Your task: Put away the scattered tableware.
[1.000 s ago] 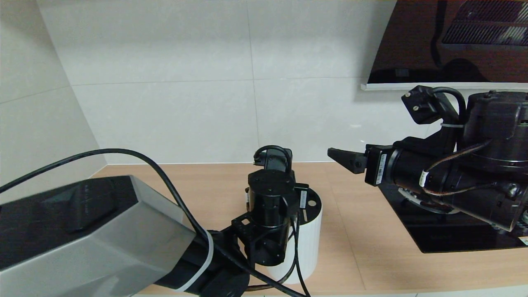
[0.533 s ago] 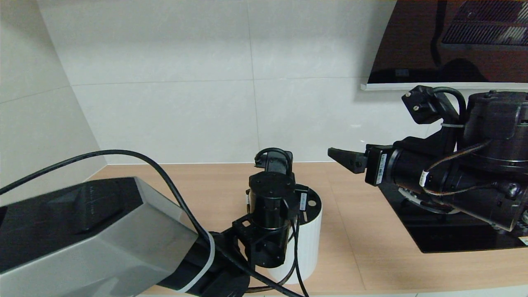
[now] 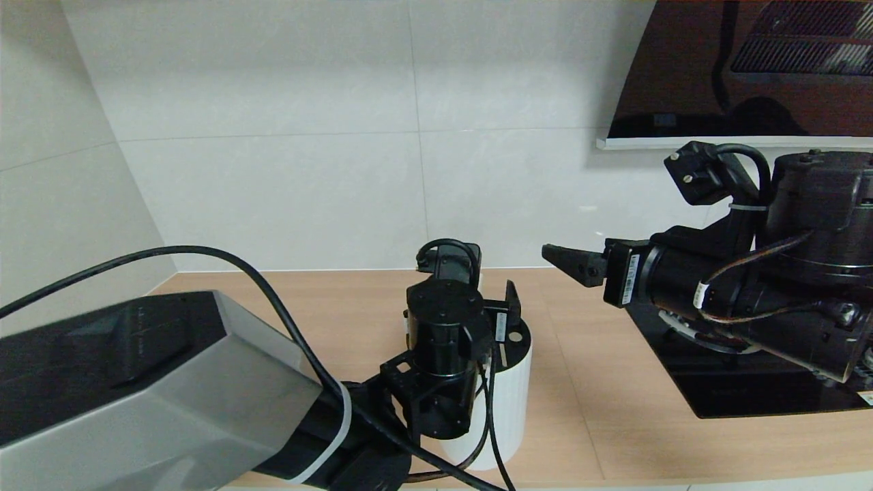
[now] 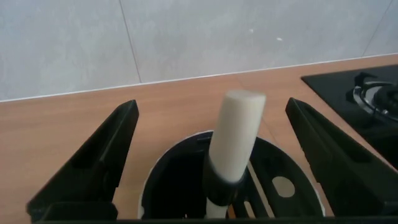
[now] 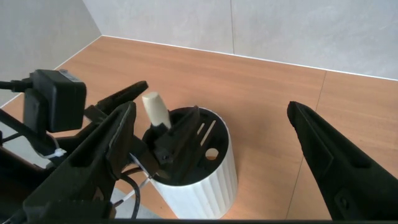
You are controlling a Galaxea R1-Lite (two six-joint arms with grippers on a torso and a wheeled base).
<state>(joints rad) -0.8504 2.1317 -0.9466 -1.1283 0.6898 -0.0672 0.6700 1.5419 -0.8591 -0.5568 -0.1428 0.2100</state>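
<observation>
Straddling cream-handled utensil (image 4: 235,134) in holder (image 5: 205,180), left end effector (image 4: 211,109) spread

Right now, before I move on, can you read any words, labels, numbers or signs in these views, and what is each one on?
No text is readable.
Right-arm sticker, white, on the wrist: print too small to read.
Left-arm sticker, white, on the wrist: too small to read.
Hob label, at the picture's edge: cut off, unreadable.
Utensil holder and cream handle: no print visible.
</observation>
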